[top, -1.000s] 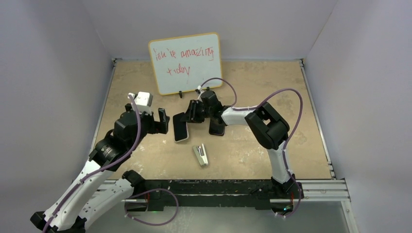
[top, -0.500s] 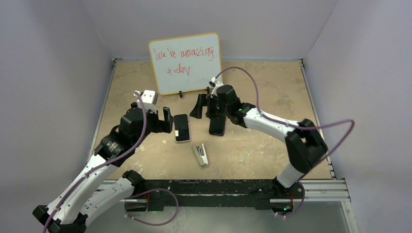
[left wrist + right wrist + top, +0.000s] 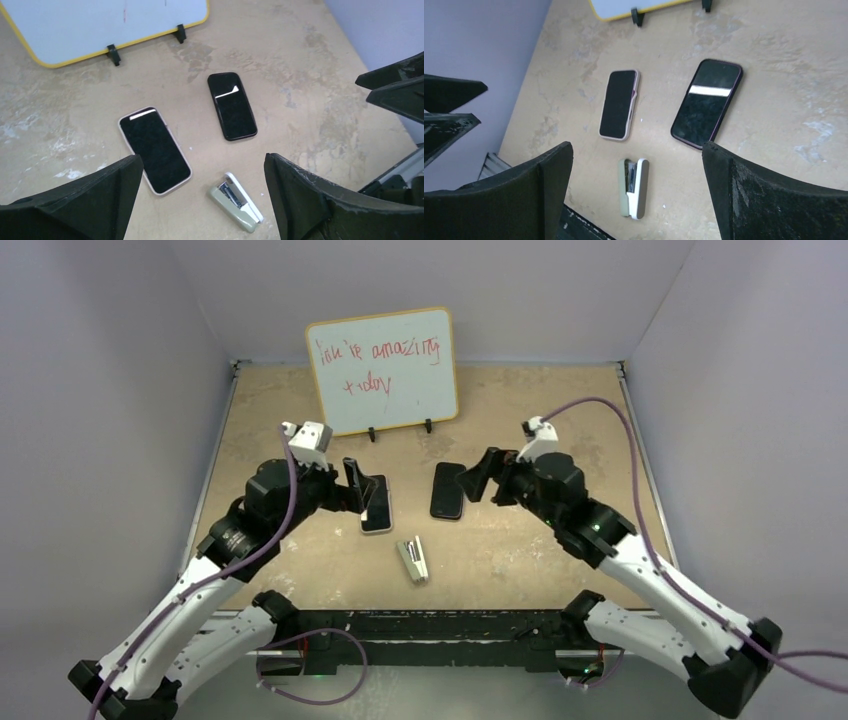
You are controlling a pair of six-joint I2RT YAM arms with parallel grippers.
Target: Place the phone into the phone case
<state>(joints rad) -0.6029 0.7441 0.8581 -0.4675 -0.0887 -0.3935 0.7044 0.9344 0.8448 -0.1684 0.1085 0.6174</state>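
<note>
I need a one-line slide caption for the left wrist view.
Open left end effector above a black phone in a translucent whitish soft case, a second black phone and a small grey stapler.

Soft, even light from above fills the tabletop [image 3: 520, 540]; we see only faint, blurred shadows on it. White glare strips cross the screens of the phone [image 3: 155, 150] and the dark phone [image 3: 232, 106]. Focus is crisp throughout.

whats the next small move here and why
Probably just draw both arms back to rest: a black phone already seems to sit flush in the phone case, the left gripper and right gripper are open and empty, off everything, and the other dark phone lies apart.
</note>
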